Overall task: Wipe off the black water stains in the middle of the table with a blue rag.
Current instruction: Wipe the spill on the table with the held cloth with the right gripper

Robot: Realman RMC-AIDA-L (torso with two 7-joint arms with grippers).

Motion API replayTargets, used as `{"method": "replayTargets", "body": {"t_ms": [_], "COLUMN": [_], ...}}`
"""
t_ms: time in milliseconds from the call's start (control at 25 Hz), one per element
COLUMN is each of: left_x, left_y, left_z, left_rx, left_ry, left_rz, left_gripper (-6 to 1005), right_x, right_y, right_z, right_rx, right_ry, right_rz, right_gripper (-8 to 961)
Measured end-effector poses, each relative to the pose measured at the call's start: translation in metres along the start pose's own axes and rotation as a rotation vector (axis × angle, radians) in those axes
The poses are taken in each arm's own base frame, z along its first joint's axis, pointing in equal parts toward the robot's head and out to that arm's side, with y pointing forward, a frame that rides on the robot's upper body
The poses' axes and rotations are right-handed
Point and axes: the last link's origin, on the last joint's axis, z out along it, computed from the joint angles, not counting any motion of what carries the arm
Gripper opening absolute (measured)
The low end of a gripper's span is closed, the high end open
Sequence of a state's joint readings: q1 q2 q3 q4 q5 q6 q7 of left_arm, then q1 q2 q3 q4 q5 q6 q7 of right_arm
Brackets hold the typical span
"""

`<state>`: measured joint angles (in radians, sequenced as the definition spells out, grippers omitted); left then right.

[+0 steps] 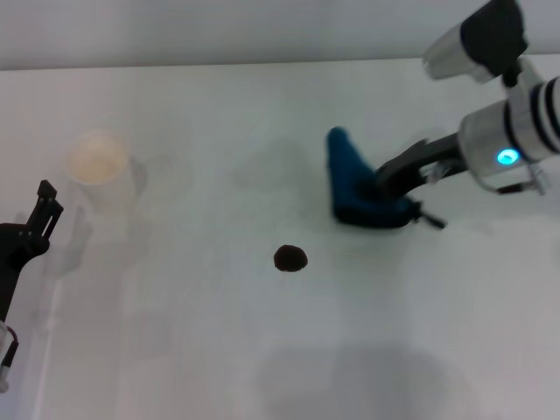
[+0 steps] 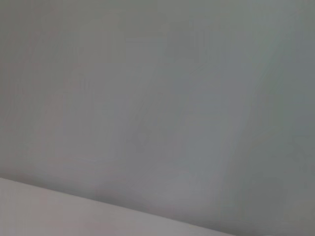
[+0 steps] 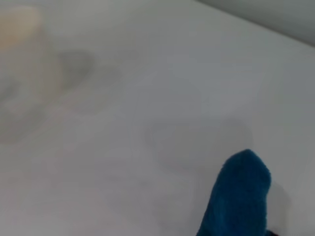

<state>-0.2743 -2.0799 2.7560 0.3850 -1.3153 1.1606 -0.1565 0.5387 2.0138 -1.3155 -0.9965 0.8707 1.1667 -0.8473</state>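
The blue rag (image 1: 352, 175) is held bunched just above the white table (image 1: 175, 350), right of centre, with one end sticking up. My right gripper (image 1: 385, 186) reaches in from the right and is shut on the rag's right side, low over the table. A thin black strap tail (image 1: 430, 220) trails to its right. The rag's raised end also shows in the right wrist view (image 3: 241, 191). The black water stain (image 1: 290, 258), a small round dark blot, sits in front and to the left of the rag, apart from it. My left gripper (image 1: 45, 206) is parked at the table's left edge.
A white paper cup (image 1: 98, 162) stands at the back left, and shows blurred in the right wrist view (image 3: 22, 44). The table's far edge (image 1: 219, 66) runs along the back. The left wrist view shows a plain grey wall and a strip of the white table.
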Motion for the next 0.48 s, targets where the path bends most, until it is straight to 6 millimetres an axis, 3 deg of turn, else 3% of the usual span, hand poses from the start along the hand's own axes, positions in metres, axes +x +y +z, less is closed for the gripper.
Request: {"method": "replayTargets", "body": {"t_ms": [240, 480], "left_x": [0.001, 0.003], "left_y": [-0.001, -0.001], "left_z": [0.002, 0.005], "left_rx": [-0.001, -0.007], "left_ry": [0.004, 0.007], "left_rz": [0.007, -0.003], "left_gripper": [861, 861], "right_x": [0.010, 0.026], "right_y": [0.043, 0.058], "right_z": [0.026, 0.052], "right_rx": [-0.188, -0.202], "right_ry": [-0.064, -0.082], "right_rz": [-0.093, -0.122], "right_gripper": [103, 104]}}
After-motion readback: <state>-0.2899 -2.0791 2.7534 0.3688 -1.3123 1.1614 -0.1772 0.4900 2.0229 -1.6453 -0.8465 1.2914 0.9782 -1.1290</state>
